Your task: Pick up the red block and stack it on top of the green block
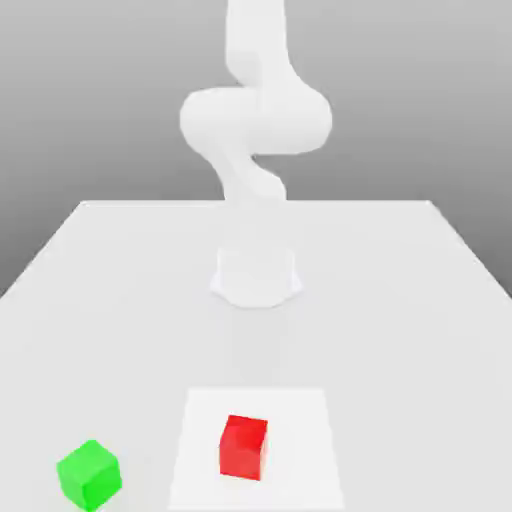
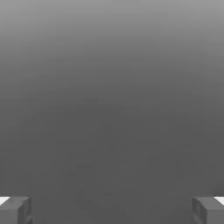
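The red block (image 1: pixel 243 447) rests on the white table (image 1: pixel 400 300) near its front edge, on a paler square patch (image 1: pixel 300 440). Off to the exterior view's left of it, apart from it and also near the front edge, sits the green block (image 1: pixel 89 475). In the hand view my gripper (image 2: pixel 112 210) is open: its two grey fingertips (image 2: pixel 15 210) stand far apart with nothing between them, against a plain grey background. The white arm (image 1: pixel 255 120) rises from its base and bends upward past the top of the exterior view.
The arm's round base (image 1: pixel 256 275) stands at the middle of the table, behind both blocks. The table's back edge (image 1: pixel 256 203) meets a grey backdrop.
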